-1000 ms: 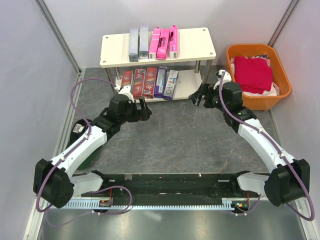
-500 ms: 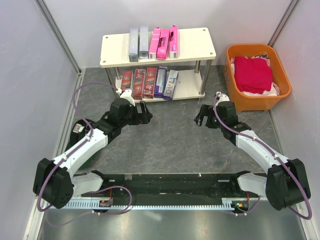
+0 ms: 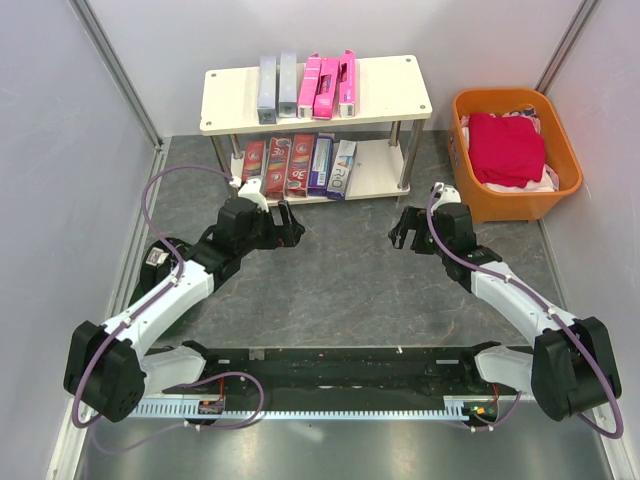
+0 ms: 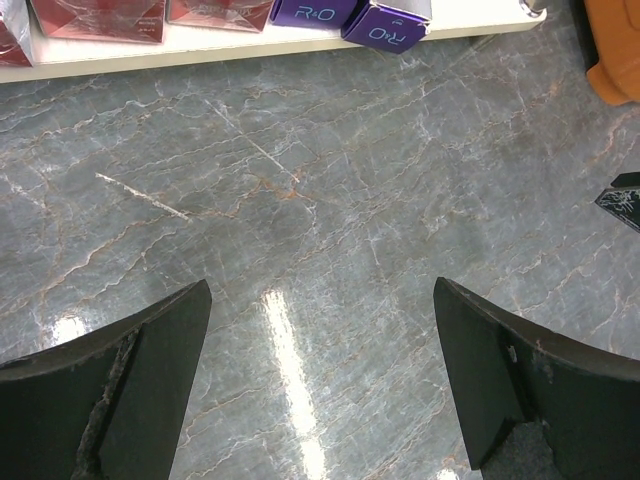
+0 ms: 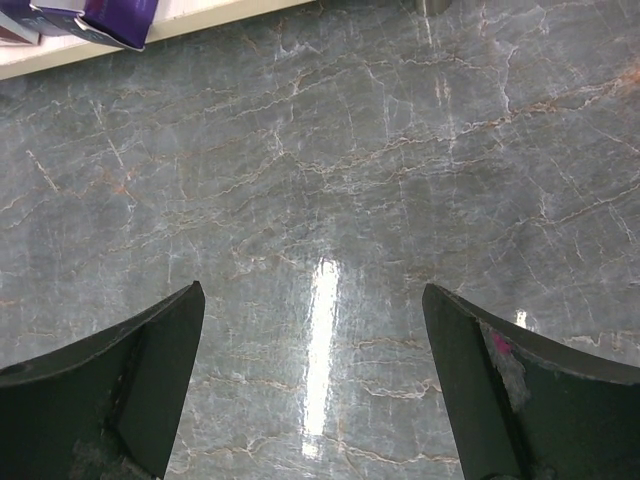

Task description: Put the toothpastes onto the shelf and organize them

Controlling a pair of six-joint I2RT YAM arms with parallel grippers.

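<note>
On the small cream two-board shelf (image 3: 400,95), grey and pink toothpaste boxes (image 3: 310,85) up top, red, purple and white boxes (image 3: 297,163) half hidden underneath, left gripper (image 3: 290,225) and right gripper (image 3: 400,228) both wide apart, empty

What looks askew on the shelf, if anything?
The white lettered carton, at the right end of the row on the lower board of the cream two-tier shelf, sits angled to its neighbours, and its purple end pokes past the front edge. Nothing else stands out.

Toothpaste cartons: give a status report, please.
Left gripper, right gripper: jaws open, empty. Ten slim toothpaste cartons on cream two-tier shelf. Nothing in the way.
</note>
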